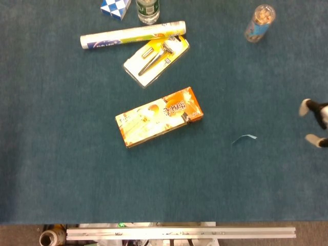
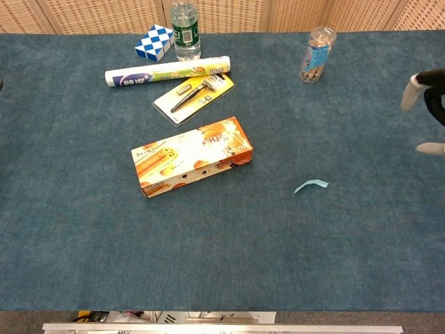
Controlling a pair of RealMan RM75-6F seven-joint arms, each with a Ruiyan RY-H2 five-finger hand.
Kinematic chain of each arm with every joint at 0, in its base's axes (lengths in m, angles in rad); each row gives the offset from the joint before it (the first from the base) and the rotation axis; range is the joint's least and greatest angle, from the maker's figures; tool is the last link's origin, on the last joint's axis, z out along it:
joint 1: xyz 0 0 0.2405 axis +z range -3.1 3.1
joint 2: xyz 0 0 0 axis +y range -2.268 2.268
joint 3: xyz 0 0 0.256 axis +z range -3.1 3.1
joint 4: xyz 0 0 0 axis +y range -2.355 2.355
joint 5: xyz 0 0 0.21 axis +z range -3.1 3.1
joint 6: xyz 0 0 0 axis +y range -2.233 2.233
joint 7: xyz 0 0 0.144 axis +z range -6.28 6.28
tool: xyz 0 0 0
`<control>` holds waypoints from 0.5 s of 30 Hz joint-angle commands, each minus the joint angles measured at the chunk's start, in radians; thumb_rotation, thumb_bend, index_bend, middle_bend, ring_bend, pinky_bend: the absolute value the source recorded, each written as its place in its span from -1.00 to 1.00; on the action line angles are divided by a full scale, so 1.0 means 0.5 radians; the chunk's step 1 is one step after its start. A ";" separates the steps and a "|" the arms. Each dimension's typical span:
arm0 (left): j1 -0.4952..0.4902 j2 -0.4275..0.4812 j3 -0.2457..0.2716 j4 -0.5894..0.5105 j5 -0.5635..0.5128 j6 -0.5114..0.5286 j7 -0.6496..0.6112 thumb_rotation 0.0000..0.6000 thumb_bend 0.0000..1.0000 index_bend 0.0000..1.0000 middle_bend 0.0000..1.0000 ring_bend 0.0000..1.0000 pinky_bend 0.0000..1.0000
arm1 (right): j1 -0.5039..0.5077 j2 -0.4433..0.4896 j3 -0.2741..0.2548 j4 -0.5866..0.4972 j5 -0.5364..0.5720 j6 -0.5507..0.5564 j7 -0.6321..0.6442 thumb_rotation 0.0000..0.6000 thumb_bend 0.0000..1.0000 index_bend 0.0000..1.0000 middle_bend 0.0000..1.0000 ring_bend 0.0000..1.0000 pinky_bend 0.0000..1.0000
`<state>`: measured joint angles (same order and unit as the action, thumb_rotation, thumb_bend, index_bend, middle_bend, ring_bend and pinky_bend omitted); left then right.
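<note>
Your right hand [image 1: 315, 122] shows at the right edge only: white fingertips [image 2: 411, 91] apart, nothing between them. Nearest thing is the paper strip [image 2: 311, 186], small, pale blue, curled, lying flat on the blue-covered bench [image 2: 222, 257] well right of the orange box [image 2: 192, 156]. Left hand out of sight.

A small light-blue paper strip [image 1: 245, 138] lies curled and flat on the blue cloth.

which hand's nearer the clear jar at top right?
Right. The right hand shows at the frame's right edge, nearer the robot than the jar, not touching. The left hand is out of view.
</note>
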<state>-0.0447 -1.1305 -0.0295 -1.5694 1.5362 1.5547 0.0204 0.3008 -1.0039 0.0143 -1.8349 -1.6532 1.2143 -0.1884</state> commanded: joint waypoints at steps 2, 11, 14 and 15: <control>0.012 -0.002 0.005 0.010 0.000 0.012 -0.012 1.00 -0.76 -0.98 -0.83 -0.78 -0.89 | 0.220 -0.127 0.041 0.024 0.143 -0.372 -0.181 1.00 -0.88 0.13 0.86 1.00 1.00; 0.028 -0.015 0.010 0.031 -0.021 0.009 -0.031 1.00 -0.76 -0.98 -0.83 -0.78 -0.89 | 0.409 -0.387 0.071 0.149 0.319 -0.640 -0.403 1.00 -0.81 0.13 0.90 1.00 1.00; 0.025 -0.019 0.009 0.036 -0.026 -0.003 -0.034 1.00 -0.76 -0.98 -0.83 -0.78 -0.89 | 0.448 -0.467 0.069 0.192 0.371 -0.692 -0.442 1.00 -0.81 0.13 0.91 1.00 1.00; 0.024 -0.021 0.009 0.037 -0.027 -0.005 -0.036 1.00 -0.76 -0.98 -0.83 -0.78 -0.89 | 0.460 -0.489 0.066 0.206 0.387 -0.708 -0.453 1.00 -0.81 0.13 0.91 1.00 1.00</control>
<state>-0.0325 -1.1405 -0.0250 -1.5511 1.5228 1.5525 0.0028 0.5193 -1.2335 0.0477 -1.7443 -1.4729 0.8737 -0.4033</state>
